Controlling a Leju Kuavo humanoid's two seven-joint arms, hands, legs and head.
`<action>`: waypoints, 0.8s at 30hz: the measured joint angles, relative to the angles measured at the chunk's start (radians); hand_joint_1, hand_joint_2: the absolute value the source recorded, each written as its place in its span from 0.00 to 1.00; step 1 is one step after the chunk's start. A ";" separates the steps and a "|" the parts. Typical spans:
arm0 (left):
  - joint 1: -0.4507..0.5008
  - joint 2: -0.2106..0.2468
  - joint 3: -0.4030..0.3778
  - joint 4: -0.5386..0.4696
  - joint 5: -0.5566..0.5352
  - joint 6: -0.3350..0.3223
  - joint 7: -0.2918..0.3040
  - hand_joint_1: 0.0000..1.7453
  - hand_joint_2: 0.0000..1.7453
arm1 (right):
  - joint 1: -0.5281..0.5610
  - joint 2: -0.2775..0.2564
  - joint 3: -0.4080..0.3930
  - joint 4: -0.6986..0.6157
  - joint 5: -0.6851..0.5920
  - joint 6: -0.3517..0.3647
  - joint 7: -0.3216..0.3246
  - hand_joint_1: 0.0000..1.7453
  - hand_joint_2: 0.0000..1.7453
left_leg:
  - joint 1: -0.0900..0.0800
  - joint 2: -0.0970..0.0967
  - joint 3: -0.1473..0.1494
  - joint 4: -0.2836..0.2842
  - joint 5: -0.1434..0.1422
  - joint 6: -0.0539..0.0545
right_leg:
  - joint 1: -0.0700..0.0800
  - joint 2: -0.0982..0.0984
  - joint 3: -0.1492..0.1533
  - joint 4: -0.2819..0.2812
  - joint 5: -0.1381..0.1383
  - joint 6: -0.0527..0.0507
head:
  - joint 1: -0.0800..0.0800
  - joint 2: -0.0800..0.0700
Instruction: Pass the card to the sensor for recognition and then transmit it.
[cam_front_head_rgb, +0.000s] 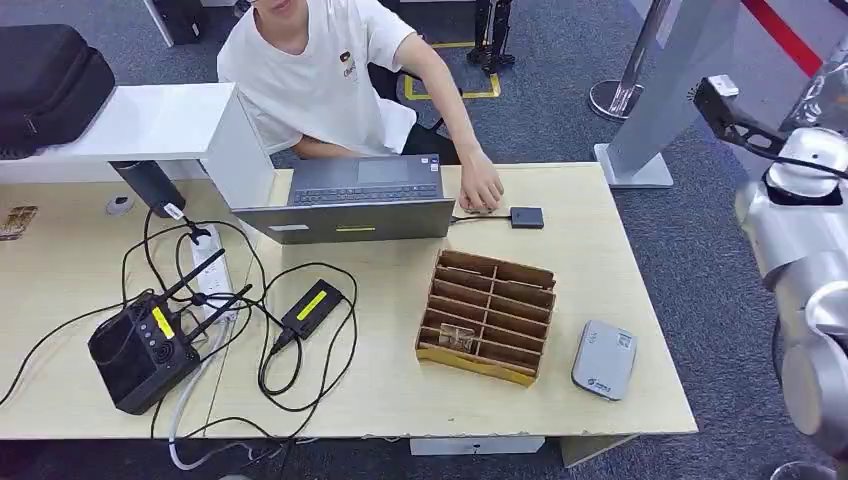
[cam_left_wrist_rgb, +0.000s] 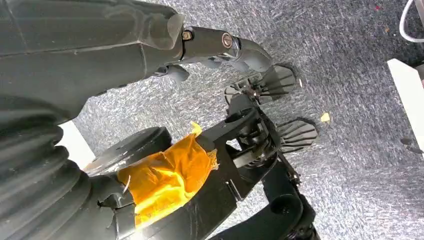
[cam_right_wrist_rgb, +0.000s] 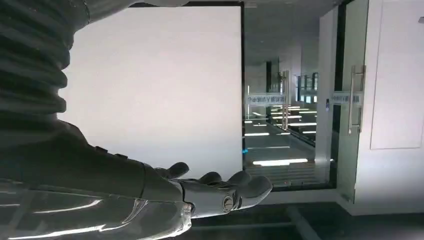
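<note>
Overhead, wooden desk (cam_front_head_rgb: 620, 300) carries, from far left: a black router with antennas (cam_front_head_rgb: 140, 350), a white power strip (cam_front_head_rgb: 207, 265), a black power brick with yellow label (cam_front_head_rgb: 312, 308) amid looped cables. Mid-desk at the far edge, an open laptop (cam_front_head_rgb: 355, 200); a person in a white shirt (cam_front_head_rgb: 320, 80) sits behind it, one hand (cam_front_head_rgb: 480, 190) resting on the desk just beside a small black sensor box (cam_front_head_rgb: 526, 217). Near-right of the laptop, a cardboard slotted organizer (cam_front_head_rgb: 487, 315); a card (cam_front_head_rgb: 456, 337) lies in one of its near-left slots. Right of that, a grey flat device (cam_front_head_rgb: 604, 360) near the desk's right edge.

Left hand (cam_left_wrist_rgb: 225, 45) hangs over grey carpet, fingers extended, holding nothing. Right hand (cam_right_wrist_rgb: 220, 192) is raised toward a bright room wall, fingers loosely spread, empty.
</note>
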 joint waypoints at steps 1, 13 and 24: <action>0.000 0.000 0.000 0.000 0.000 0.000 0.000 0.00 1.00 | 0.000 0.000 0.000 0.000 0.000 0.000 0.000 0.00 1.00 | 0.000 0.000 0.000 0.000 0.000 0.000 | 0.000 0.000 0.000 0.000 0.000 0.000 | 0.000 0.000; 0.032 0.018 -0.024 0.000 0.046 -0.011 -0.015 0.00 1.00 | 0.146 -0.079 0.027 0.027 0.009 0.088 0.103 0.00 1.00 | 0.000 -0.003 -0.001 0.000 0.000 0.001 | 0.000 -0.003 0.000 -0.002 0.000 0.001 | 0.000 0.000; 0.075 0.061 -0.055 0.000 0.113 -0.040 -0.028 0.00 1.00 | 0.437 -0.267 -0.004 0.060 -0.063 0.077 0.129 0.00 1.00 | 0.000 -0.007 -0.002 0.000 -0.003 0.004 | 0.000 -0.007 0.001 -0.003 -0.003 0.004 | 0.000 0.000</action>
